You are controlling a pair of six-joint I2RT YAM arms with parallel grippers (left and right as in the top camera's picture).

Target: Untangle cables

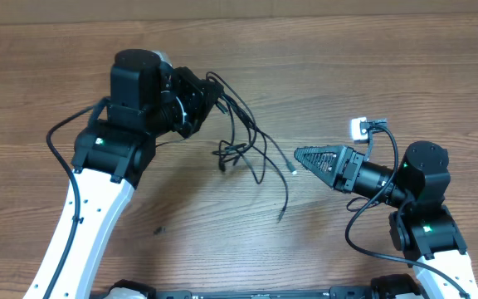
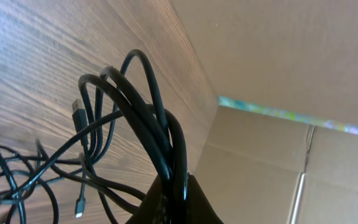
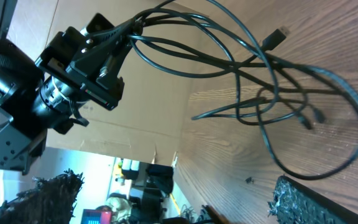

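Note:
The cables (image 1: 241,148) are several thin black cords. They hang in a bunch above the wooden table, in loose, tangled loops. My left gripper (image 1: 214,93) is raised and shut on the top of that bunch. In the left wrist view the strands (image 2: 135,112) run straight down between its closed jaws (image 2: 176,202). One free plug end (image 1: 295,169) lies close to my right gripper (image 1: 299,154), which is open and empty just right of the tangle. In the right wrist view its fingers (image 3: 297,199) stand wide apart, facing the hanging loops (image 3: 266,81) and the left gripper (image 3: 132,28).
A small white camera (image 1: 358,127) with a black lead sits right of the cables, mounted on my right arm. A dark speck (image 1: 159,230) lies on the table at the front left. A cardboard wall (image 2: 278,56) runs along the table's far edge.

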